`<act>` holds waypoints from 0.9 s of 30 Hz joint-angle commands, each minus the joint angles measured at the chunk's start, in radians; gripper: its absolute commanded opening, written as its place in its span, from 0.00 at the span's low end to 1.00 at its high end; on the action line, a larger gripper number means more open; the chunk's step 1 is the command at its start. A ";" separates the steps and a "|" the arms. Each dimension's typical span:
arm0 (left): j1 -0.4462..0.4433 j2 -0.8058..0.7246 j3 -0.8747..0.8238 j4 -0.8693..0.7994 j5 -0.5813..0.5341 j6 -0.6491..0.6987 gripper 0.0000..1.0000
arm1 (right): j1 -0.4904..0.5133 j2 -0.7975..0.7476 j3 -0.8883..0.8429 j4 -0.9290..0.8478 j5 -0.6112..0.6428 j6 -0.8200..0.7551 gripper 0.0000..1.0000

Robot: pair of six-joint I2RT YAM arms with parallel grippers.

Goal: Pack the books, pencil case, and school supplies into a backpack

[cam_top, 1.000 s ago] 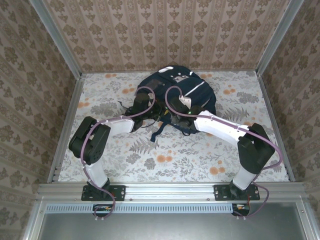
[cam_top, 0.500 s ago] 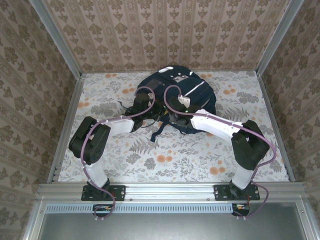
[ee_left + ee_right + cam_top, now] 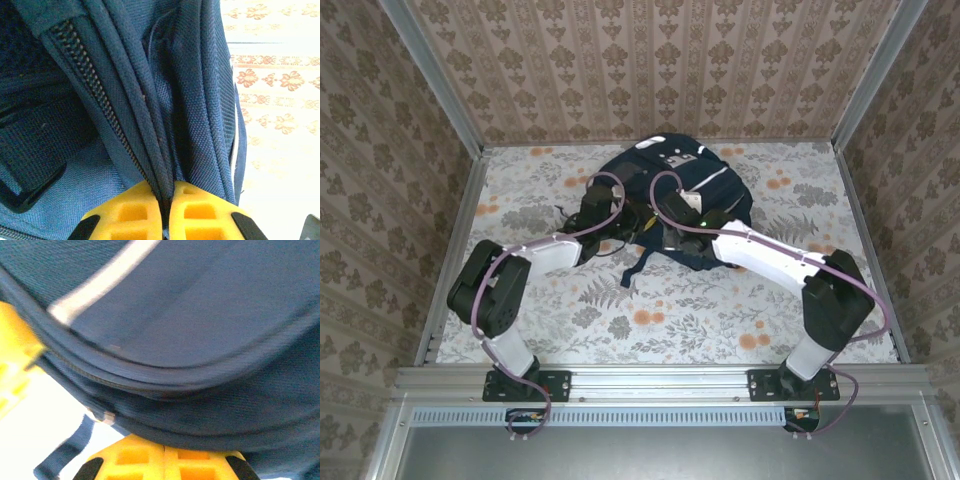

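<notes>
The navy backpack (image 3: 712, 186) with its white stripe lies at the back middle of the table, and both arms reach into its near side. My left gripper (image 3: 632, 218) (image 3: 166, 200) is shut on a fold of backpack fabric (image 3: 200, 100) right beside the zipper (image 3: 100, 100). My right gripper (image 3: 660, 226) (image 3: 164, 447) is shut, its yellow pads pressed together under the backpack's rim (image 3: 200, 390); no fabric shows between them. The white stripe (image 3: 100, 285) runs above it. The books, pencil case and school supplies are out of view.
A dark strap (image 3: 632, 262) trails from the backpack toward the near side, and it hangs at the lower left (image 3: 65, 455) in the right wrist view. The floral table (image 3: 700, 310) has metal rails (image 3: 455, 240) and papered walls on three sides.
My right gripper has closed from partly open to shut. The left arm's elbow has swung out to the left, and the backpack's near edge has shifted slightly.
</notes>
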 commanded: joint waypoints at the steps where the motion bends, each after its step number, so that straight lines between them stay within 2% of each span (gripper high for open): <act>1: 0.051 -0.059 -0.022 -0.051 -0.016 0.099 0.00 | -0.048 -0.073 -0.046 -0.158 0.019 -0.122 0.00; 4: 0.063 -0.061 -0.032 -0.077 -0.019 0.120 0.00 | -0.076 -0.112 -0.065 -0.177 -0.033 -0.177 0.01; 13: 0.107 -0.060 -0.025 -0.136 -0.001 0.180 0.00 | -0.189 -0.134 -0.074 -0.173 0.004 -0.237 0.00; 15: 0.147 -0.055 0.003 -0.180 0.010 0.216 0.00 | -0.181 -0.125 -0.056 -0.158 -0.066 -0.246 0.00; 19: 0.187 -0.065 0.064 -0.320 -0.015 0.317 0.01 | -0.114 -0.104 -0.048 -0.050 -0.319 -0.262 0.00; 20: 0.196 -0.075 0.070 -0.358 -0.034 0.338 0.08 | -0.098 -0.095 -0.045 -0.022 -0.375 -0.258 0.00; 23: 0.236 -0.134 0.042 -0.440 -0.084 0.368 0.36 | -0.052 -0.051 -0.016 0.082 -0.520 -0.212 0.00; 25: 0.263 -0.185 0.003 -0.465 -0.102 0.362 0.48 | -0.034 -0.012 0.020 0.129 -0.587 -0.185 0.00; 27: 0.284 -0.244 -0.034 -0.512 -0.115 0.354 0.55 | -0.010 0.039 0.080 0.164 -0.634 -0.173 0.00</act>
